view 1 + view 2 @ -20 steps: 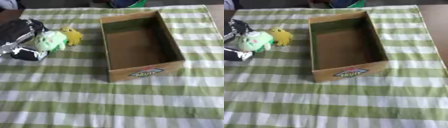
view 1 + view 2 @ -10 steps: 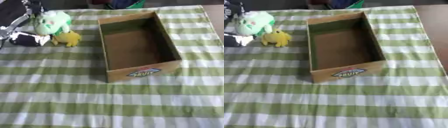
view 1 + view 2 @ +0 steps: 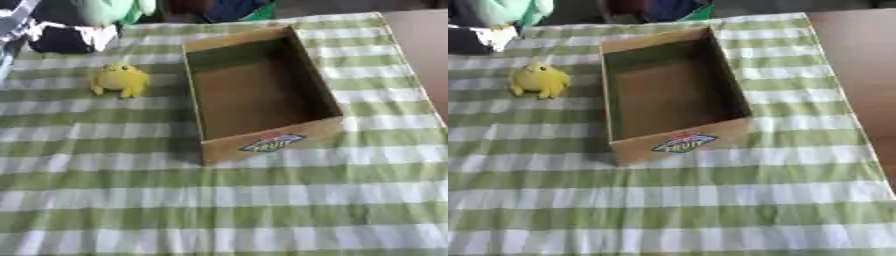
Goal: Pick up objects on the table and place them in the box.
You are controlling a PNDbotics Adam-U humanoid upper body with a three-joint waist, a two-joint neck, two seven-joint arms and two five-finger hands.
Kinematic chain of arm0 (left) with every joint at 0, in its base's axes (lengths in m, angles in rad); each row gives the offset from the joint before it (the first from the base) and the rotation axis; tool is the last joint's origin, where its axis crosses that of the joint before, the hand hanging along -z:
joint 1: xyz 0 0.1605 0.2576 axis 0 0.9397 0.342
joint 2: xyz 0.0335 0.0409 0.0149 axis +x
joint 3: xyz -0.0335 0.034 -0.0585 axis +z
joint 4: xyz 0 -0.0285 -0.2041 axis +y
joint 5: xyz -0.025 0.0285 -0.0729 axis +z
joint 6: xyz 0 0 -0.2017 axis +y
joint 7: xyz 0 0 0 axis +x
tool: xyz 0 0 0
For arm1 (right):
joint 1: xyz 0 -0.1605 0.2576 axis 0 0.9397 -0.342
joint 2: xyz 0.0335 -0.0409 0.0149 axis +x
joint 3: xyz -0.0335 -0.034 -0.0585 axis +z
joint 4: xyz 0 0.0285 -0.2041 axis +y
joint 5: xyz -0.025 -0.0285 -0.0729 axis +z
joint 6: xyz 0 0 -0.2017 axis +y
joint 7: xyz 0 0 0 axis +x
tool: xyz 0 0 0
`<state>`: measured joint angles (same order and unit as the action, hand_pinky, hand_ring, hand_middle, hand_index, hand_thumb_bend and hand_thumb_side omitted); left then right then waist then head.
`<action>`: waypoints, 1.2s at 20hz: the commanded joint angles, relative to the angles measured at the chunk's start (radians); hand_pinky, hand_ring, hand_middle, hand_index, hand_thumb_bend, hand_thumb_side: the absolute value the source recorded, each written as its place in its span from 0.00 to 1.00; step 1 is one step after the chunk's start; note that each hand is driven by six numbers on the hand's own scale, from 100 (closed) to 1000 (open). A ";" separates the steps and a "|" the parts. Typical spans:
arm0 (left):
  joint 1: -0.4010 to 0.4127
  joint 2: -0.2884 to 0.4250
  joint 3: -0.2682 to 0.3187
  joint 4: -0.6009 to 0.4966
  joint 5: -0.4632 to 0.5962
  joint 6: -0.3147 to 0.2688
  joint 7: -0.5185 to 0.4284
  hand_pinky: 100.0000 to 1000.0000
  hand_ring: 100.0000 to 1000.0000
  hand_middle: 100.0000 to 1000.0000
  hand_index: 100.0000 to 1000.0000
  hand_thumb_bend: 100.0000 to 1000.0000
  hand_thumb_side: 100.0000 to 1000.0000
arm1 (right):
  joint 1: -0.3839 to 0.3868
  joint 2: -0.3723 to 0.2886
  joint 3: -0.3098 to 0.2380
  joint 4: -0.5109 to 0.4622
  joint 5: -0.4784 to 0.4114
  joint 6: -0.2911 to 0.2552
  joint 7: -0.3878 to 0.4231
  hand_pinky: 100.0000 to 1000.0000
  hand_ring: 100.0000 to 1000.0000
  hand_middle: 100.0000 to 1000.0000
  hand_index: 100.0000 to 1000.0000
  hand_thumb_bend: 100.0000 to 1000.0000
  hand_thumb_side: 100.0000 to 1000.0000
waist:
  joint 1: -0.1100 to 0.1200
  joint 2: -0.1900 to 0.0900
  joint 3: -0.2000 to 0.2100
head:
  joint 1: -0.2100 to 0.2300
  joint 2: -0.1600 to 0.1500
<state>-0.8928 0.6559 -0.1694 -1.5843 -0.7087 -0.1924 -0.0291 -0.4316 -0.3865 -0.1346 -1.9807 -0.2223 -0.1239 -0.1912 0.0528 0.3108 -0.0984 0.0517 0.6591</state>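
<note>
1. In the left eye view, a black-and-silver left hand [image 3: 61, 31] at the upper left corner, cut by the frame edge. In the right eye view, only a dark sliver of it with a white patch at the far left edge.
2. More of the bare brown table [image 3: 859, 60] visible at the right in the right eye view than in the left.
3. One pale green plush toy [image 3: 114, 10], up at the top edge above the cloth, partly cropped in both views, right beside the left hand.
4. One yellow plush toy [image 3: 120, 79], sitting upright on the green-and-white checked tablecloth [image 3: 219, 200], left of the box and apart from it, not touched by any hand.
5. One open cardboard box [image 3: 262, 90], nothing visible inside, a fruit label on its near wall.
6. Left hand fingers: blurred and cropped, so cannot tell whether spread, pressed together or curled; green toy close against the hand, but the contact itself not clear.
7. Right hand: in neither view.
8. Dark blue and green shapes [image 3: 232, 9] past the far edge of the cloth, too cropped to identify.
</note>
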 commanded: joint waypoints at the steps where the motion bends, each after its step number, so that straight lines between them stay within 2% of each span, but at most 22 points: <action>1: -0.058 -0.044 0.009 0.036 -0.034 -0.017 0.017 0.27 0.46 0.34 0.37 0.00 0.25 | -0.015 -0.007 -0.003 -0.019 -0.005 -0.003 -0.004 0.74 0.62 0.48 0.81 0.00 0.93 | -0.003 -0.025 -0.005 | 0.010 0.002; 11: -0.173 -0.244 0.024 0.183 -0.182 -0.069 0.037 0.27 0.46 0.36 0.38 0.00 0.25 | -0.033 0.008 -0.005 -0.019 -0.011 -0.009 -0.016 0.73 0.62 0.48 0.81 0.00 0.92 | 0.005 -0.019 -0.040 | 0.053 -0.007; 18: -0.196 -0.312 0.018 0.278 -0.289 -0.106 0.041 0.28 0.47 0.36 0.38 0.00 0.23 | -0.043 0.016 -0.007 -0.019 -0.018 -0.007 -0.038 0.74 0.62 0.48 0.81 0.00 0.91 | 0.012 -0.011 -0.061 | 0.078 -0.009; 24: -0.191 -0.347 -0.004 0.339 -0.380 -0.156 0.033 0.28 0.48 0.37 0.38 0.00 0.21 | -0.051 0.021 -0.006 -0.019 -0.019 -0.008 -0.054 0.74 0.62 0.48 0.80 0.00 0.90 | 0.016 -0.001 -0.077 | 0.079 -0.016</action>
<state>-1.0640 0.3043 -0.1714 -1.2437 -1.0698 -0.3356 0.0046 -0.4678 -0.3548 -0.1352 -1.9807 -0.2353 -0.1309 -0.2396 0.0730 0.3283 -0.1752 0.1290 0.6527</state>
